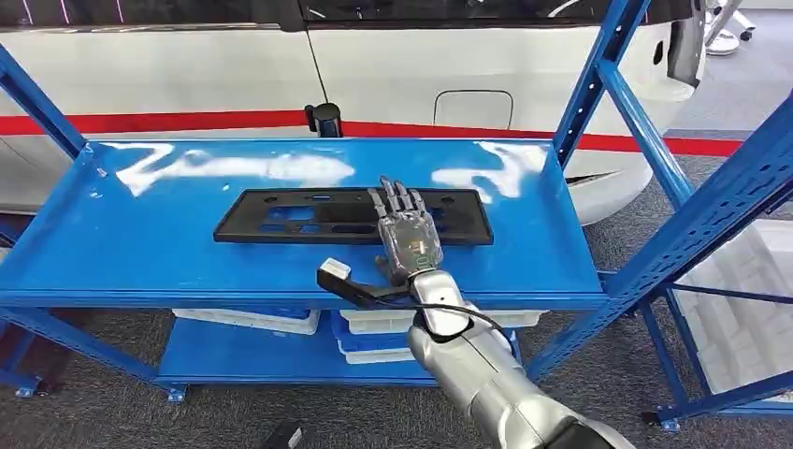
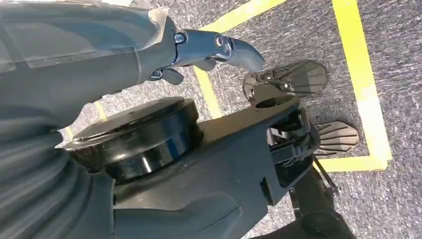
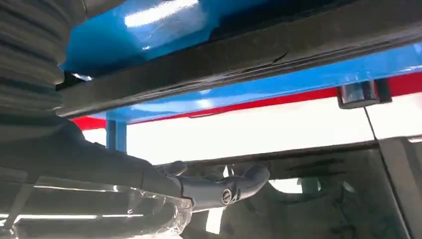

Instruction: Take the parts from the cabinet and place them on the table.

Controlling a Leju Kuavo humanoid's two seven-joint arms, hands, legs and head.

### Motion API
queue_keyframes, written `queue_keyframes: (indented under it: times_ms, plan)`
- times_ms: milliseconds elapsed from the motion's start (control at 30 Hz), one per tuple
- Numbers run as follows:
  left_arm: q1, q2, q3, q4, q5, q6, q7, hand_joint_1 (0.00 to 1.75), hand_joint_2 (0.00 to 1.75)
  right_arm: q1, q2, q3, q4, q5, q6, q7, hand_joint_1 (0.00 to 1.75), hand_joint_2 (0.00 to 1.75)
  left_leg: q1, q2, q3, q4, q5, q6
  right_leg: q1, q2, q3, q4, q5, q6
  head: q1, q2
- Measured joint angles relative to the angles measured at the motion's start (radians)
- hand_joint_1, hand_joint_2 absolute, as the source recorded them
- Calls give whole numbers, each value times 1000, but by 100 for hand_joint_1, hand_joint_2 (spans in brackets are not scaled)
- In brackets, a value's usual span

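Observation:
A long black plastic part (image 1: 309, 217) lies flat on the top level of the blue cabinet shelf (image 1: 140, 243). My right hand (image 1: 408, 238) reaches in from the front, its fingers stretched out flat over the right portion of the part and apart from each other. In the right wrist view the black part (image 3: 249, 55) runs as a dark bar close past my right hand (image 3: 149, 184), whose fingers grip nothing. My left hand (image 2: 99, 55) hangs at my side above the floor, holding nothing.
A white vehicle body (image 1: 421, 65) with a red stripe stands right behind the cabinet. Blue uprights (image 1: 598, 84) frame the right side. White trays (image 1: 252, 321) sit on the lower shelf and a white crate (image 1: 748, 318) is at the right. Yellow floor tape (image 2: 358, 74) lies on grey carpet.

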Motion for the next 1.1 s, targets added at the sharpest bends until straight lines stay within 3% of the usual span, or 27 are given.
queue_keyframes:
  times_ms: [233,767,1033,1067,1100]
  plan:
    - [-7,0,0,3,18,5,15,0,175,-19,19,0,30,45,55,15,0,175,0,0,0,0,0,0,0,0,0,0,0,0,0,0]
    - [-13,9,-5,11,19,5,11,0,175,-88,25,0,69,74,88,55,0,175,0,0,0,0,0,0,0,0,0,0,0,0,0,0]
    - [-60,-40,-4,11,69,151,-61,0,175,-116,16,-11,74,72,93,45,0,175,0,0,0,1,1,0,0,0,0,0,1,1,0,0]
    - [-64,-44,-4,11,72,157,-65,0,175,-118,16,-11,75,72,93,41,175,175,0,0,0,1,1,0,0,0,0,0,1,1,0,0]
    - [-67,-47,-4,11,72,163,-72,0,175,-120,15,-12,76,72,93,37,175,175,0,0,0,1,1,0,0,0,0,0,1,2,0,0]
